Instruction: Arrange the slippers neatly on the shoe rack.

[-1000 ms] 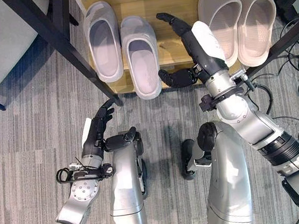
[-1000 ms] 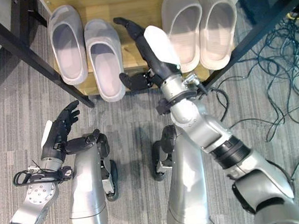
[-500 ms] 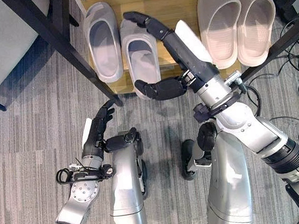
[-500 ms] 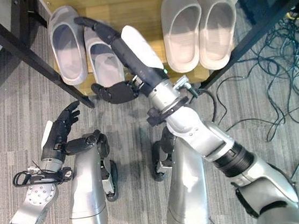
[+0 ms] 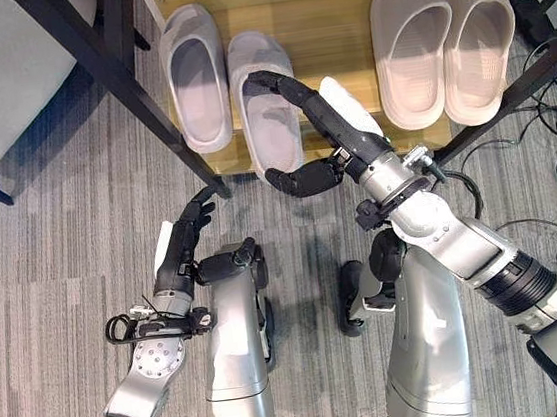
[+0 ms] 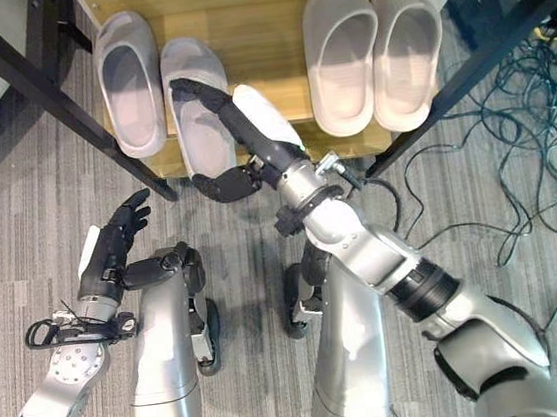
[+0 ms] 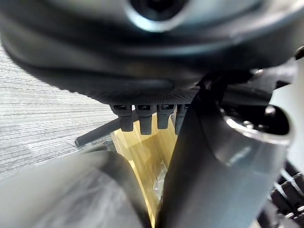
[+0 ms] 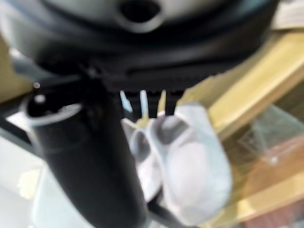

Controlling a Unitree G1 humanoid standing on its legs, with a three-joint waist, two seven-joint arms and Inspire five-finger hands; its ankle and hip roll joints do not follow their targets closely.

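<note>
Fingers [image 5: 274, 80] of the dark right hand [image 5: 325, 128] curl over the toe of a pale grey foam slipper [image 5: 265, 104] whose heel overhangs the front edge of the low wooden shoe rack [image 5: 329, 37], thumb near that heel. Its twin slipper [image 5: 195, 77] lies just beside it, and a beige pair [image 5: 444, 44] sits well apart across bare wood. The left hand [image 5: 181, 250] hangs relaxed and open over grey striped carpet [image 5: 47, 295].
</note>
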